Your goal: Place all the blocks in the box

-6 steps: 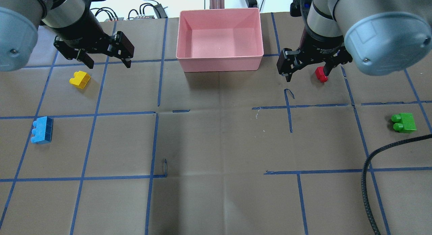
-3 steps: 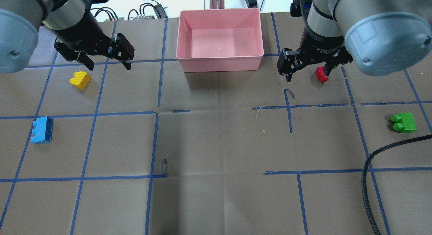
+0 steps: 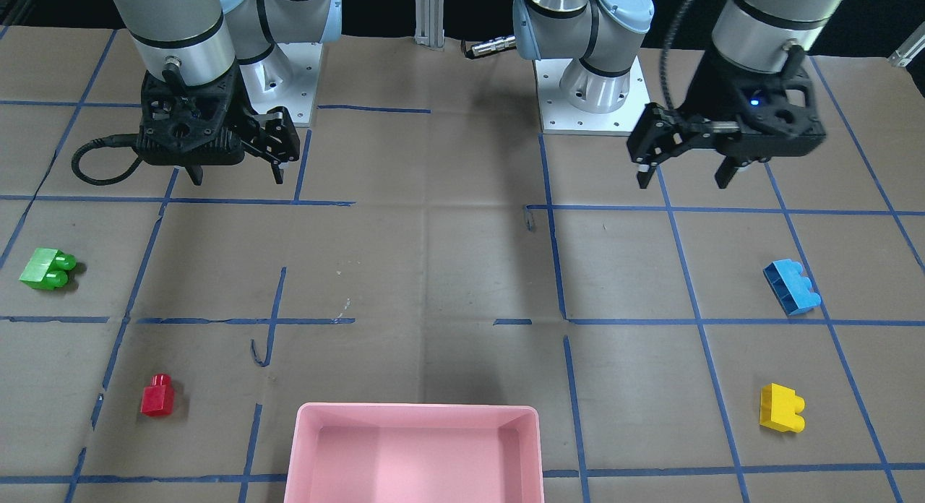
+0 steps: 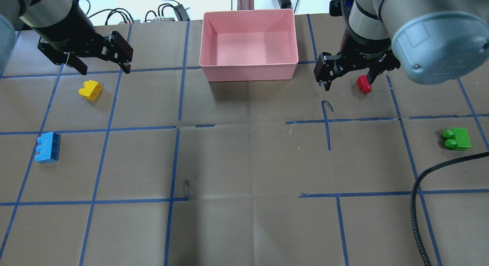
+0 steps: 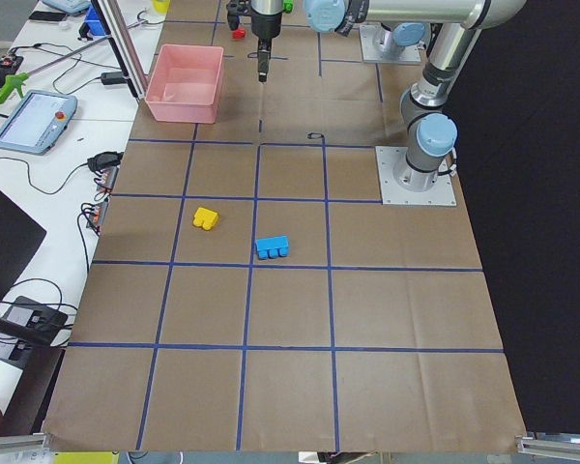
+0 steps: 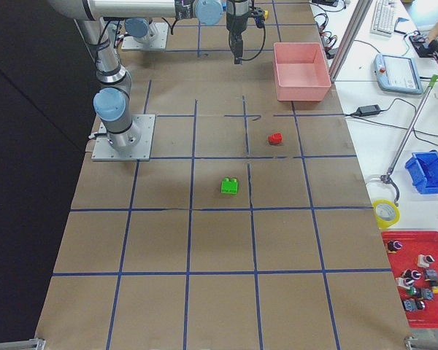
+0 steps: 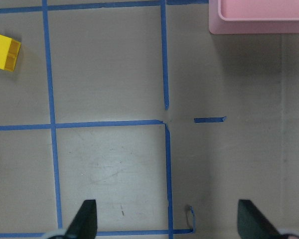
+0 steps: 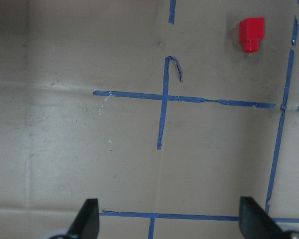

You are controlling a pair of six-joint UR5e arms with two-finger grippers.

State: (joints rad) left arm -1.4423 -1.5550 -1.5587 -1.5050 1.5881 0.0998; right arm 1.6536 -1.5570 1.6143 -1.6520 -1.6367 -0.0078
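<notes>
The box [image 4: 248,72] is a shallow pink plastic tray with rounded corners and smooth walls. It sits at the far edge of the worktop [image 4: 248,163], which is brown paper crossed by blue tape lines [image 7: 164,59]. All four blocks lie on the worktop outside the box, each tipped so its studs point sideways. On the robot's left of the box are the yellow block [image 4: 90,90], near it, and the longer blue block [image 4: 47,147], farther from it. On the robot's right of the box are the small red block [image 4: 363,84], near it, and the green block [image 4: 457,139], well apart from it.

The left hand [image 4: 104,70] hangs above the worktop on the robot's left of the box, spread wide and holding nothing. The right hand [image 4: 347,85], on the other side of the box, is also spread and holds nothing. From overhead one of its fingers seems to touch the red block. The front-facing view shows that block lying alone, well apart from the hand, and the right wrist view shows it far beyond the fingertips. The left wrist view catches the yellow block at one edge and a corner of the box.
</notes>
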